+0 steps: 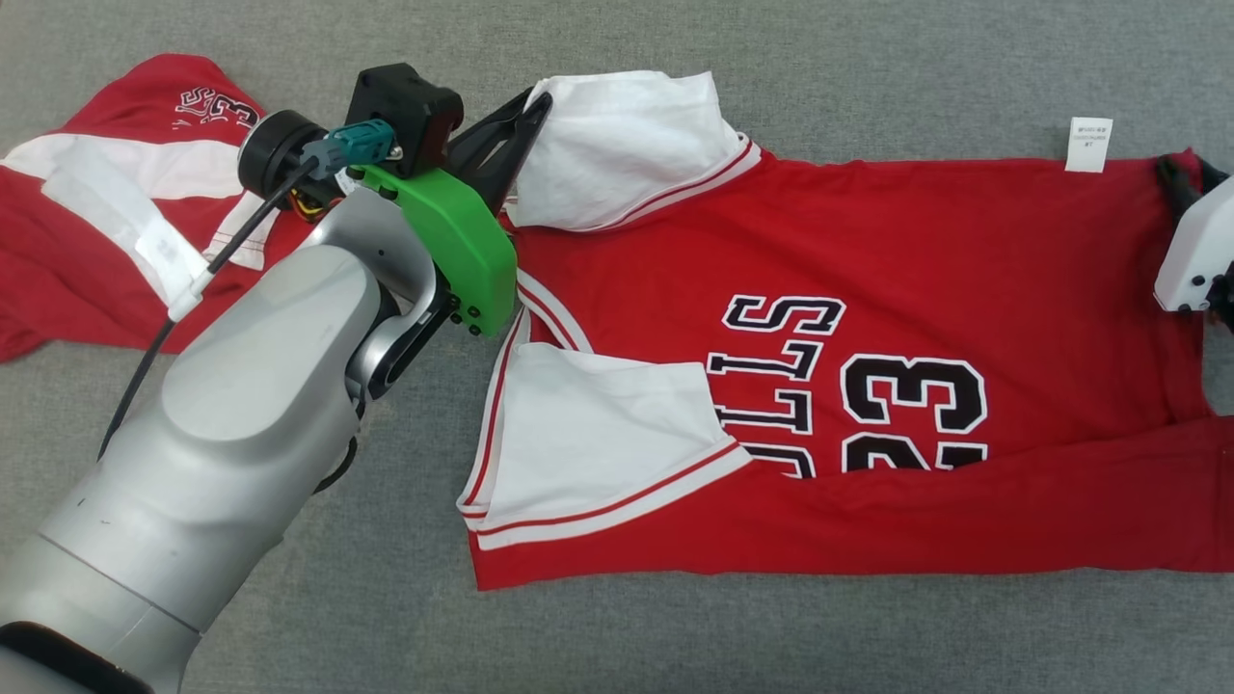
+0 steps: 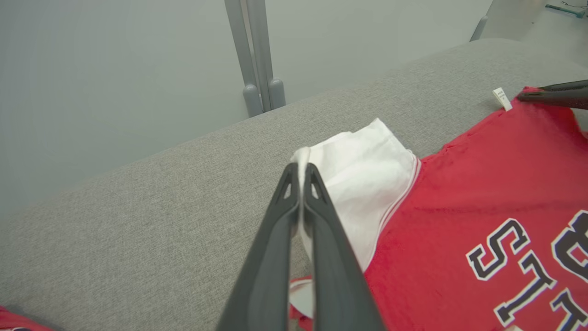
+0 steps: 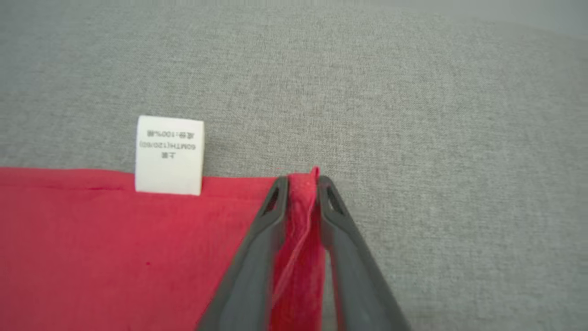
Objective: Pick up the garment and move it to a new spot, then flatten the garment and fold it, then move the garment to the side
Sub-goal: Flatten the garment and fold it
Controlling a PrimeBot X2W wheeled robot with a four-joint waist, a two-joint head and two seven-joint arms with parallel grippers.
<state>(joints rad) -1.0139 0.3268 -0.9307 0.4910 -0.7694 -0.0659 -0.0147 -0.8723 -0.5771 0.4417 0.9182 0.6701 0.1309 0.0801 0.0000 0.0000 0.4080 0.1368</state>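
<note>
Tightly, left claw (image 2: 301, 167) pinches garment (image 1: 916, 241) sleeve.

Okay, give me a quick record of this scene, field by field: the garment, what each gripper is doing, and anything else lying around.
garment: red jersey, spread on the grey surface, near edge folded over the print
left gripper: shut on the edge of the far white sleeve
right gripper: closed on a fold of the jersey's far hem corner, beside the care label
other: second red garment, crumpled, to the robot's left
</note>
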